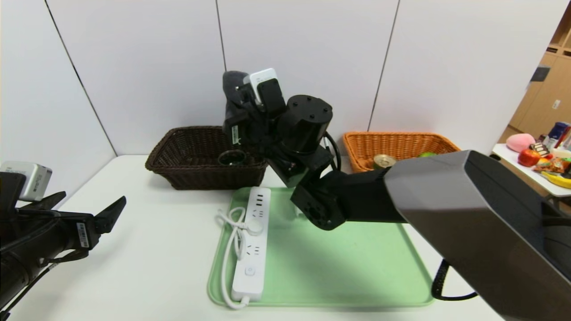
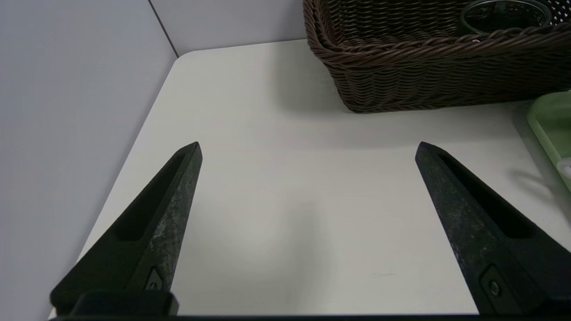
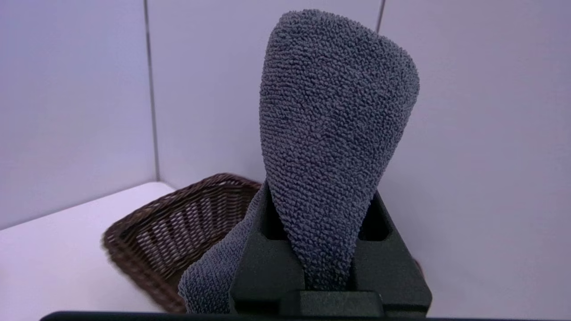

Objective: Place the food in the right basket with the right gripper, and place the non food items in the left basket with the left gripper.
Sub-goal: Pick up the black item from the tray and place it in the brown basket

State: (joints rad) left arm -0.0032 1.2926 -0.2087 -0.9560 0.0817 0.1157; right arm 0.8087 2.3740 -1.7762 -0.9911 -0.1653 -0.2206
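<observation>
My right gripper [image 1: 235, 104] is shut on the rolled dark grey towel [image 1: 233, 84], held high over the near right part of the dark brown basket [image 1: 178, 151]. In the right wrist view the towel [image 3: 330, 133] sticks up from between the fingers [image 3: 267, 249], with the basket [image 3: 169, 223] below. The glass dish [image 1: 232, 157] lies in that basket. The tin [image 1: 383, 160] and green fruit [image 1: 427, 154] lie in the orange basket [image 1: 401, 140]. The white power strip [image 1: 252, 240] lies on the green tray [image 1: 339, 267]. My left gripper [image 1: 91, 203] is open and empty at the table's left. The tape roll is not visible.
In the left wrist view the open left gripper [image 2: 308, 149] hovers over bare white table, with the dark basket [image 2: 424, 67] and the glass dish [image 2: 504, 13] beyond. A side table with toy food [image 1: 535, 156] stands far right. Walls close the back and left.
</observation>
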